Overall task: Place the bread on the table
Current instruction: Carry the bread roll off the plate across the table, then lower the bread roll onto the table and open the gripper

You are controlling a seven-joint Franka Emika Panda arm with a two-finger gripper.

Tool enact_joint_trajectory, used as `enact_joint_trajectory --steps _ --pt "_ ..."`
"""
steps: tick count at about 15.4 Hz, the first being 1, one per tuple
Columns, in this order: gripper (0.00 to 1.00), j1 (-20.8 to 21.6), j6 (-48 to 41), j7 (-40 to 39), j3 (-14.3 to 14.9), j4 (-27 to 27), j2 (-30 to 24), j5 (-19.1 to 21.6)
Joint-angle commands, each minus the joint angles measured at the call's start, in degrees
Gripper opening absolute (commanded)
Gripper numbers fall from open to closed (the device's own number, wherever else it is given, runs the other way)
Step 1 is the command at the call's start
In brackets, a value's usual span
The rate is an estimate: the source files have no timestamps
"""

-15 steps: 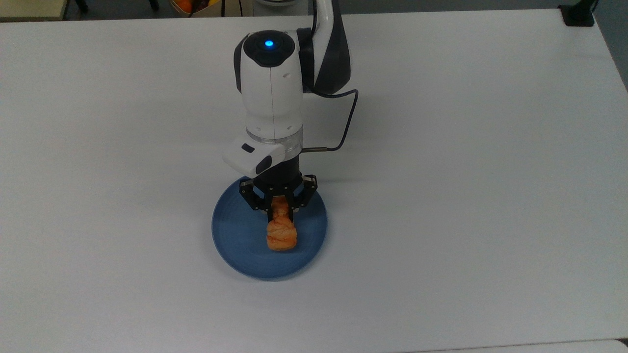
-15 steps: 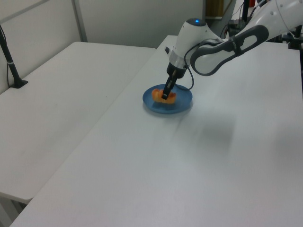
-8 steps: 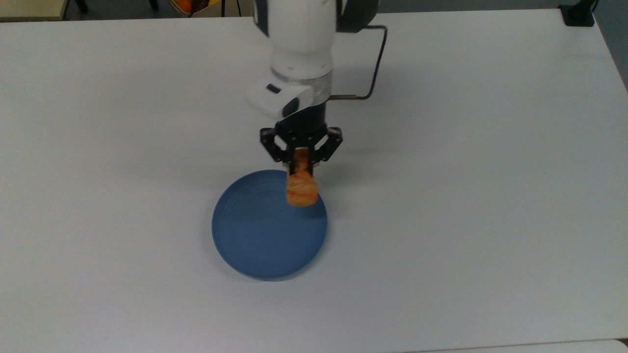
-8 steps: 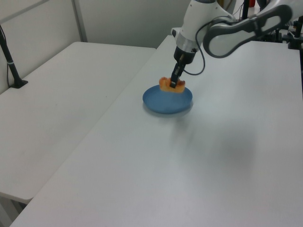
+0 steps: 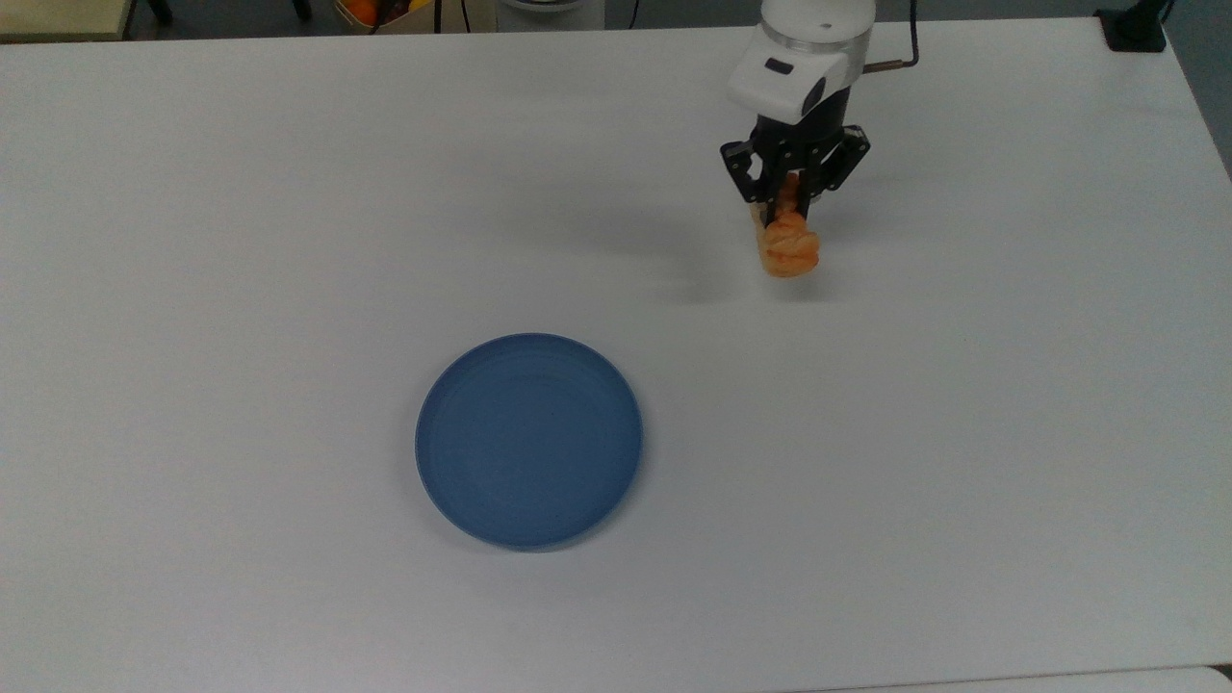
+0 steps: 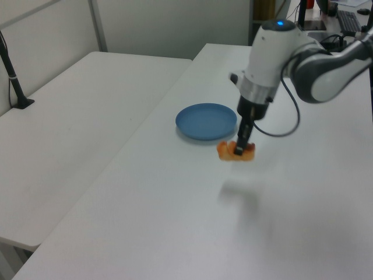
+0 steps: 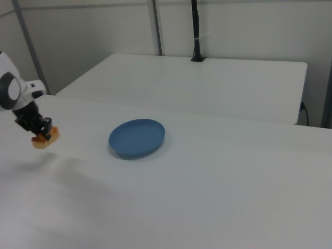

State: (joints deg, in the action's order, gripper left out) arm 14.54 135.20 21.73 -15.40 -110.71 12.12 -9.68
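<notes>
The bread (image 5: 788, 243), a small orange-brown ridged roll, hangs in my gripper (image 5: 787, 214), which is shut on it. It is above the white table (image 5: 289, 192), off the blue plate (image 5: 528, 440), toward the top view's upper right. In the left view the bread (image 6: 236, 151) is held by my gripper (image 6: 239, 150) just to the right of the plate (image 6: 206, 121), well above the tabletop. In the right view the bread (image 7: 44, 139) and gripper (image 7: 40, 132) sit at the far left, left of the plate (image 7: 137, 137). A faint shadow lies on the table under the roll.
A second white table (image 6: 70, 128) stands beside this one on the left view's left, with a black post (image 6: 13, 81) on it. A black clamp (image 5: 1136, 29) sits at the top view's upper right corner. The table's front edge runs along the top view's bottom.
My gripper has lifted the bread off the blue plate and carried it away, toward the top view's upper right. The plate stays in place, now bare.
</notes>
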Motion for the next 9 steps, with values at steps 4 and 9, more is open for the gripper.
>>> enact_joint_trajectory --steps 4,9 --pt "0.32 6.9 0.1 5.7 -2.6 -9.0 -2.5 -3.1" --pt "0.6 9.6 -0.5 8.3 -2.7 -8.7 0.2 -3.4"
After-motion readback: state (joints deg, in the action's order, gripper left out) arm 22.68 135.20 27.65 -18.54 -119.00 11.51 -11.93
